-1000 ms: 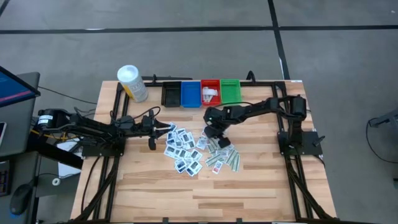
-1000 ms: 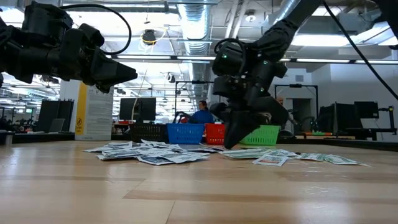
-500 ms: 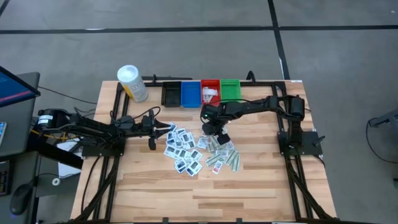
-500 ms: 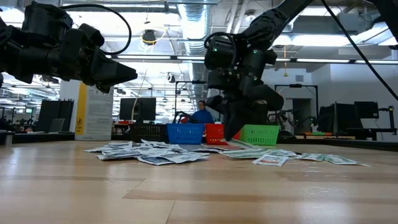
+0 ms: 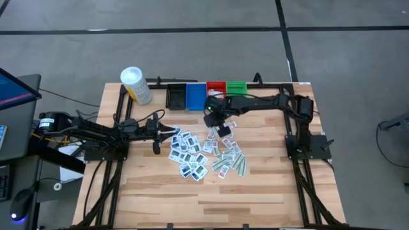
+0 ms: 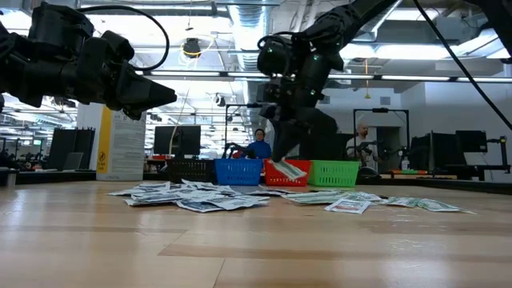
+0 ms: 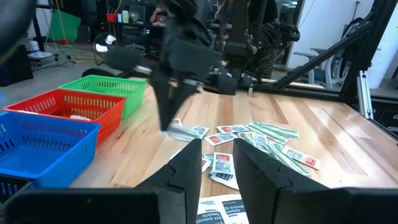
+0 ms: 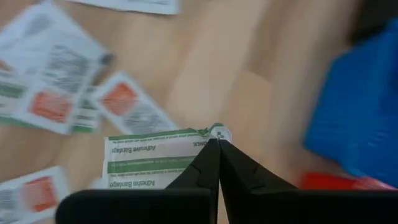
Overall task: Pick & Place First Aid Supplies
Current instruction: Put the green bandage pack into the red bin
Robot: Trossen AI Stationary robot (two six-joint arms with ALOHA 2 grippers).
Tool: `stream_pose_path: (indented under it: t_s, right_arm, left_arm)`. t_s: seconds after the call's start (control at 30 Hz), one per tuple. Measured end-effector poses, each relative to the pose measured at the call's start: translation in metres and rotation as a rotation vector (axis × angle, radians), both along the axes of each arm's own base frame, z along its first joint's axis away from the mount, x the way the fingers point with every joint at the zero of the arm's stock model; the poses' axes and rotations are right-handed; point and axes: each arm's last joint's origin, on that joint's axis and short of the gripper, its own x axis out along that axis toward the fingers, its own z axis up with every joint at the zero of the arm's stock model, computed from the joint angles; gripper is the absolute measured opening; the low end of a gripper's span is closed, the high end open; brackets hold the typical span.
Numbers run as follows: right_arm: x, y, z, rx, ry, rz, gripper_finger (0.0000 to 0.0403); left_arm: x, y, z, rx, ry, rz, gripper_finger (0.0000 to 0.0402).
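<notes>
While the left gripper [image 5: 155,148] waits at the nine o'clock side of the table, well above the wood with its fingers part-way apart and nothing between them, we see the first aid supplies [image 5: 204,152] scattered just to its right around the table's centre: small flat white packets with dark and blue print on the left of the heap, pale green-grey strips with red patches on the right. Further right, toward twelve o'clock, the right gripper [image 5: 220,128] hangs above the pile's far edge with its fingers pinched tight on the corner of one green-striped adhesive bandage packet [image 8: 155,160], which dangles clear of the boards in front of the red bin [image 6: 276,171]. Behind it, along the twelve o'clock edge, we count a black bin [image 5: 175,96], a blue bin [image 5: 195,96], the red one and a green bin [image 5: 237,93] in a row, and a white-capped yellow container [image 5: 135,85] toward eleven o'clock. Under everything lies the light wooden table [image 5: 192,198], on a grey floor; across it we see a workshop with bright ceiling lights, monitors and a person [image 6: 259,146] seated far behind the bins.
</notes>
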Motion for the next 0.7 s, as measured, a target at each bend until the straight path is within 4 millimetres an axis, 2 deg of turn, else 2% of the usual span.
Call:
stream_pose_path:
  t_s: [0.2, 0.47, 0.6, 0.7]
  right_arm:
    - [-0.006, -0.021, 0.027, -0.090, -0.090, -0.084, 0.0000]
    - [-0.029, -0.055, 0.076, -0.151, -0.286, -0.211, 0.0000]
    - [-0.036, -0.078, 0.087, -0.199, -0.372, -0.282, 0.0000]
    - [-0.041, -0.097, 0.084, -0.220, -0.393, -0.329, 0.0000]
  left_arm:
    - [0.000, 0.000, 0.000, 0.000, 0.002, 0.000, 0.0093]
    - [0.000, 0.000, 0.000, 0.000, 0.003, 0.000, 0.0093]
    - [0.000, 0.000, 0.000, 0.000, 0.003, 0.000, 0.0093]
    - [0.000, 0.000, 0.000, 0.000, 0.003, 0.000, 0.0093]
